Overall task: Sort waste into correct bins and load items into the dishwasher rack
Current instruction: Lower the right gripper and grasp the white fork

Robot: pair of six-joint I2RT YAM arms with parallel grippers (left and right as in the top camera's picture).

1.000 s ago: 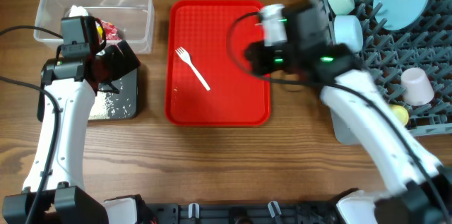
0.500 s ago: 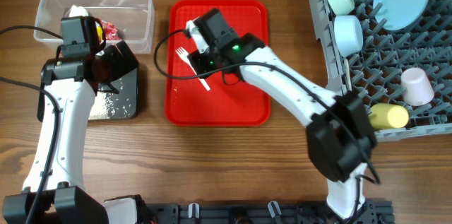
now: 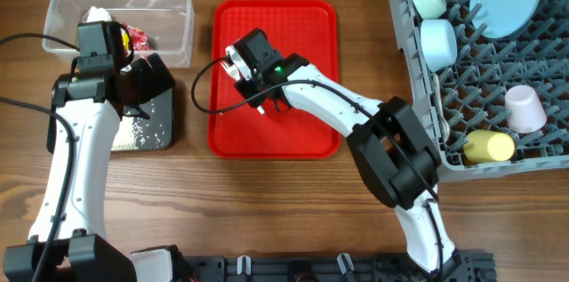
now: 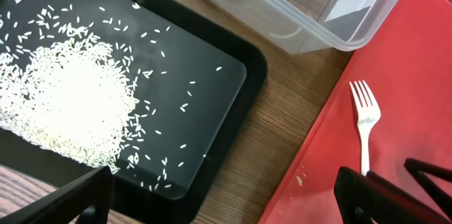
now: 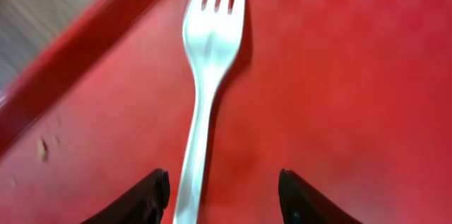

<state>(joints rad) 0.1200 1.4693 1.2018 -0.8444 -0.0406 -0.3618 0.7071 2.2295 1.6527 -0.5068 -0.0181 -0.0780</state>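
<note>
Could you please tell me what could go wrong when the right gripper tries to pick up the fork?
1. The fork lies flat on the red tray, so the right gripper may scrape the tray rather than catch the thin handle.
2. The handle sits off-centre, close to one finger; closing might nudge or spin the fork instead of gripping it.

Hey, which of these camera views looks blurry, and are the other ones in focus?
Right wrist view: smeared throughout, the white fork and red tray soft-edged. Left wrist view: sharp, single rice grains distinct on the black tray. Overhead view: sharp and evenly lit.
</note>
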